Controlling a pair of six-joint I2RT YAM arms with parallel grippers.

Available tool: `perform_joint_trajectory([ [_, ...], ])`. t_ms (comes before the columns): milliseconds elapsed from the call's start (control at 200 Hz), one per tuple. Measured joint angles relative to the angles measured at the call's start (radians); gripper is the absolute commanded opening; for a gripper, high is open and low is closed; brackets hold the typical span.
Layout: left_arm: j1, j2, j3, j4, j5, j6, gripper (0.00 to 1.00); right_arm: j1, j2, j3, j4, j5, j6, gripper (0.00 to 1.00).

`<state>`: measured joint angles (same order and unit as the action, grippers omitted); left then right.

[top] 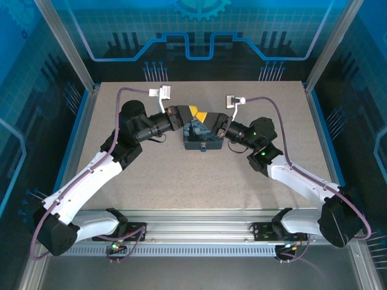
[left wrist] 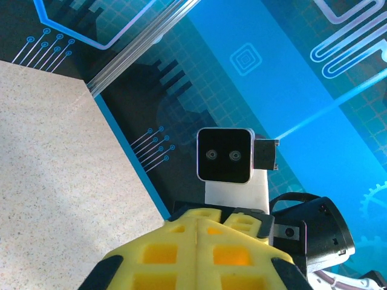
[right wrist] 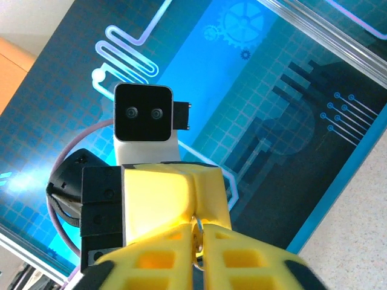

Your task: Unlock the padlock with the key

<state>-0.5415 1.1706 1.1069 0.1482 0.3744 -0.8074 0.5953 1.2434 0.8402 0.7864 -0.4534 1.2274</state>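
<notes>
My two grippers meet tip to tip over the middle of the table. The left gripper (top: pixel 192 112) is shut, its yellow fingers (left wrist: pixel 181 241) pressed flat together with nothing showing between them. Facing it, the right gripper (right wrist: pixel 198 240) is shut on a thin metal ring with a sliver of metal, the key (right wrist: pixel 196 243); most of the key is hidden between the pads. Just below the tips, a dark blue box with what looks like the padlock (top: pixel 202 139) on its front lies on the table. Both arms partly cover its upper edge.
The speckled beige tabletop (top: pixel 181 181) has open room in front of the padlock and to both sides. Aluminium posts (top: pixel 72 48) and blue patterned walls (top: pixel 199 30) close it in. Each wrist camera sees the other's camera housing (left wrist: pixel 224 155) (right wrist: pixel 143 113) close ahead.
</notes>
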Motion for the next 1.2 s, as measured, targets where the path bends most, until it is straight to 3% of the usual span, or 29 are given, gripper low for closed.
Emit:
perform_joint_trajectory([
  [40, 0.0, 0.0, 0.0, 0.002, -0.002, 0.0, 0.0, -0.001, 0.001, 0.0, 0.003, 0.0, 0.005, 0.0],
  [195, 0.0, 0.0, 0.0, 0.005, -0.005, -0.004, 0.0, -0.004, 0.003, 0.0, 0.008, 0.0, 0.011, 0.0],
  [250, 0.0, 0.0, 0.0, 0.005, -0.004, -0.006, 0.15, -0.006, 0.003, 0.0, 0.007, -0.003, 0.01, 0.0],
  [380, 0.021, 0.0, -0.001, 0.012, 0.023, -0.045, 0.32, -0.014, -0.01, 0.0, -0.035, -0.005, -0.013, 0.0],
  [545, 0.095, -0.001, -0.015, 0.033, 0.08, -0.113, 0.45, -0.043, -0.066, -0.003, -0.121, -0.015, -0.058, 0.0],
  [705, 0.107, -0.001, -0.014, 0.018, 0.135, -0.116, 0.53, -0.06, -0.119, -0.005, -0.186, -0.034, -0.095, 0.0],
  [906, 0.107, 0.042, 0.034, 0.007, 0.244, -0.13, 0.52, -0.066, -0.125, -0.002, -0.266, -0.079, -0.134, 0.0],
  [1201, 0.107, 0.072, 0.057, -0.011, 0.33, -0.133, 0.36, -0.066, -0.114, 0.0, -0.3, -0.118, -0.152, 0.0],
])
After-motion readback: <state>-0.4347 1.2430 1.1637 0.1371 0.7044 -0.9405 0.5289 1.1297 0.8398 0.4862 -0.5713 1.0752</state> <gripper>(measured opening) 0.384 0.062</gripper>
